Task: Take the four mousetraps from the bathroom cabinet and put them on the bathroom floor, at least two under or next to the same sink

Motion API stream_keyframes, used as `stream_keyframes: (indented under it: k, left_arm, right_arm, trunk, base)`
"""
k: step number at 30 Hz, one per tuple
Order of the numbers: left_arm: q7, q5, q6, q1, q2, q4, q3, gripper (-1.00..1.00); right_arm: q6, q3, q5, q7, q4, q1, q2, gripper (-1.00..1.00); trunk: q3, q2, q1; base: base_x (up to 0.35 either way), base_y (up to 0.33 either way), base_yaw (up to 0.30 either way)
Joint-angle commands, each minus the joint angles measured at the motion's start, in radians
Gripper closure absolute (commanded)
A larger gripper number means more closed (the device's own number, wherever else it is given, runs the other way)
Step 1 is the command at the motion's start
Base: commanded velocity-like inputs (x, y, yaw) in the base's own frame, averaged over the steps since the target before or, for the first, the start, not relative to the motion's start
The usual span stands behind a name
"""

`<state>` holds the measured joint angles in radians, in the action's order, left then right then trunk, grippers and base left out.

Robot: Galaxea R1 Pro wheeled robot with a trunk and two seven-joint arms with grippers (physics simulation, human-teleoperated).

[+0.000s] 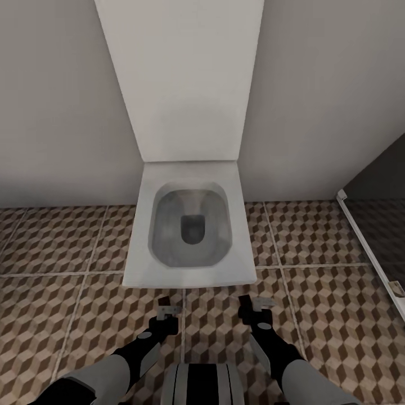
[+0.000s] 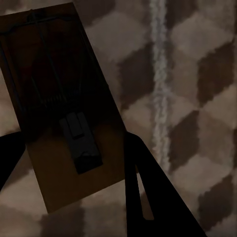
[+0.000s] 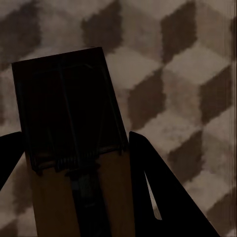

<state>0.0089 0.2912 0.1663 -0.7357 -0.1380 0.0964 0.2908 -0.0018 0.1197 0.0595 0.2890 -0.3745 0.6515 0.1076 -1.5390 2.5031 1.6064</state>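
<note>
Brown, beige and grey cube-patterned tiles make up the bathroom floor [image 1: 67, 315], which runs with pale grout lines to a plain pale wall [image 1: 56, 101]. Against that wall stands a white square toilet [image 1: 190, 225] with its tall lid raised, its bowl open toward the head camera. At the far right edge a dark panel with a white frame strip [image 1: 368, 247] slants across the tiles. Below the toilet's front rim both arms reach forward over the floor, the robot's striped trunk [image 1: 202, 385] between them. The left gripper [image 1: 167, 313] is closed on a mousetrap [image 2: 59, 103]: in the left wrist view the dark-brown plate with its thin wire parts sits tilted between the two dark fingers [image 2: 148, 197], above the tiles. The right gripper [image 1: 254, 307] likewise clamps a second mousetrap [image 3: 74, 138], seen in the right wrist view as a wooden plate, its spring and wire bar shadowed, held between the fingers [image 3: 158, 192] over the cube pattern.
</note>
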Motion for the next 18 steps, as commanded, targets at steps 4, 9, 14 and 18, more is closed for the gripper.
stream_keyframes:
  k: [4,9,14,18]
  left_arm:
    - [0.000,0.009,0.004,-0.001,0.000,-0.001,0.008,1.00]
    - [0.000,0.009,0.004,-0.001,0.000,-0.001,0.008,1.00]
    - [0.000,0.009,0.004,-0.001,0.000,-0.001,0.008,1.00]
    - [0.000,0.009,0.004,-0.001,0.000,-0.001,0.008,1.00]
  right_arm:
    - [-0.001,0.008,0.010,0.012,0.000,0.000,-0.004,1.00]
    - [-0.001,0.008,0.010,0.017,0.000,0.000,-0.005,1.00]
    - [-0.001,0.008,0.011,0.018,0.000,0.000,-0.004,1.00]
    - [-0.001,0.008,0.011,0.018,0.000,0.000,-0.003,1.00]
  trunk:
    - [-0.001,0.000,0.000]
    - [-0.001,0.000,0.000]
    - [-0.001,0.000,0.000]
    - [-0.001,0.000,0.000]
  base:
    - [0.000,0.000,0.000]
    - [0.000,0.000,0.000]
    - [0.000,0.000,0.000]
    - [0.000,0.004,0.000]
